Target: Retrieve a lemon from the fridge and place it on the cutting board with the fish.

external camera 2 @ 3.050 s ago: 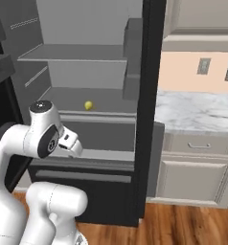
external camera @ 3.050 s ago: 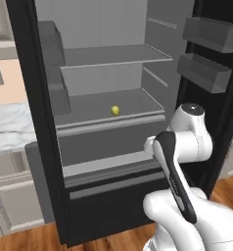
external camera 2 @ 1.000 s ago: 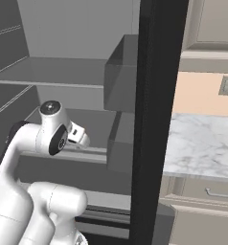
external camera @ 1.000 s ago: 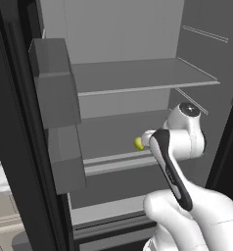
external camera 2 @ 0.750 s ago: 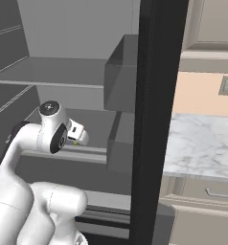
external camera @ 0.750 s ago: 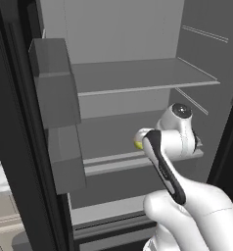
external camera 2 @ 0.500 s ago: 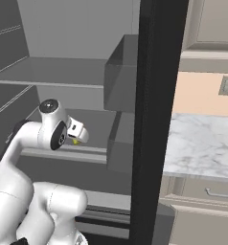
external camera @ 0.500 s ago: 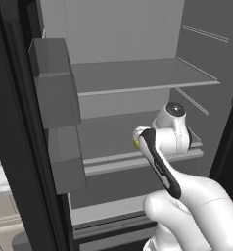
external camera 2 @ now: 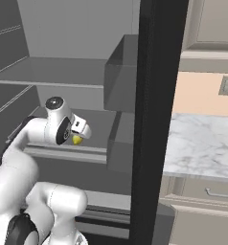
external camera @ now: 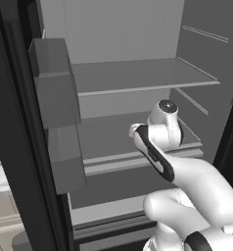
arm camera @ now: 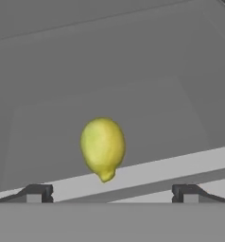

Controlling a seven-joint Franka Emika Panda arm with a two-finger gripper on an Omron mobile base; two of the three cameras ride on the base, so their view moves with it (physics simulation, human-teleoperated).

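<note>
Hand view: tool (arm camera: 112, 194) spread wide, tips barely visible; lemon (arm camera: 103, 148) ahead, hidden behind the wrist in the left base view, mostly visible in the right

- Left base view is looking forward from behind-left, close into the fridge (external camera: 133, 78)
- Right base view is facing those same shelves from behind-right
- Hand view is peering along the claw (arm camera: 112, 193), very near the lemon (arm camera: 102, 147)

You saw a smooth, faintly waxy yellow-green lemon (arm camera: 102, 147) on a matt grey plastic-looking shelf (external camera: 138, 76); the fridge (external camera 2: 156, 95) frame looked glossy black, the countertop (external camera 2: 202, 143) polished marble.
</note>
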